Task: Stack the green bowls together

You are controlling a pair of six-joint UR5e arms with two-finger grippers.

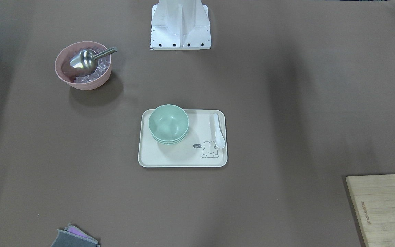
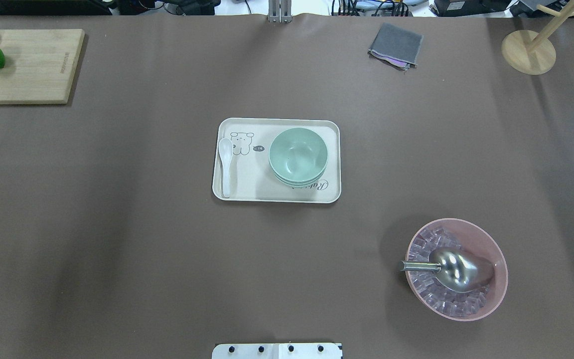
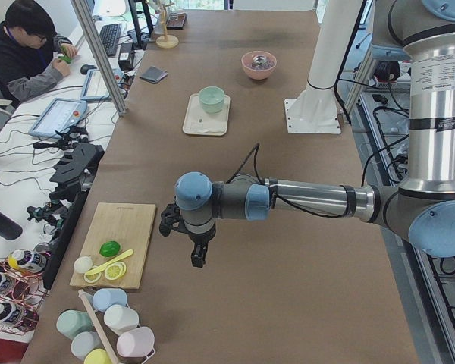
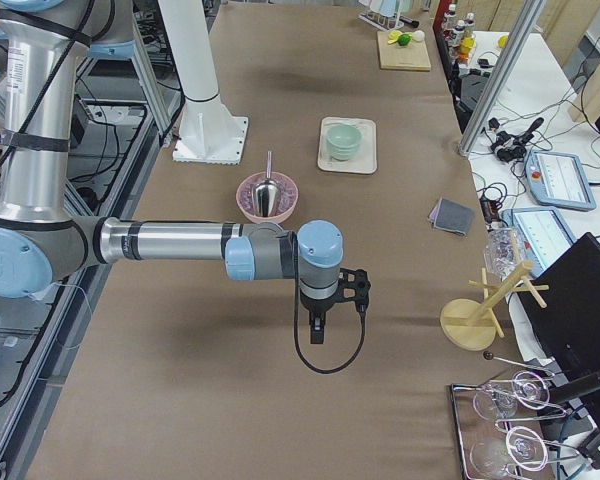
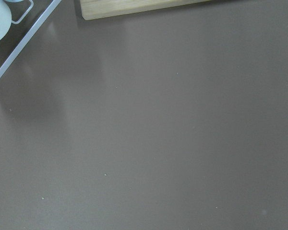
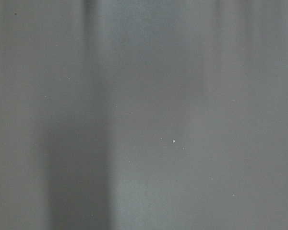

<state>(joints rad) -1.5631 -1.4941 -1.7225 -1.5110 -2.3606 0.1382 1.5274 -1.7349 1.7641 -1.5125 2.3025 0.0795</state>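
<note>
The three pale mint-green bowls (image 2: pixel 298 155) sit nested in one stack on the cream tray (image 2: pixel 277 193), on its right half in the overhead view. The stack also shows in the front-facing view (image 1: pixel 168 124) and in both side views (image 3: pixel 211 98) (image 4: pixel 343 140). My left gripper (image 3: pixel 199 256) shows only in the exterior left view, far from the tray near the cutting board; I cannot tell whether it is open or shut. My right gripper (image 4: pixel 317 328) shows only in the exterior right view, past the pink bowl; I cannot tell its state either.
A white spoon (image 2: pixel 225 164) lies on the tray's left side. A pink ribbed bowl (image 2: pixel 486 239) with ice cubes and a metal scoop (image 2: pixel 454 268) stands at near right. A wooden cutting board (image 2: pixel 33 70) with fruit is far left, a grey cloth (image 2: pixel 395 45) and wooden stand (image 2: pixel 528 52) far right.
</note>
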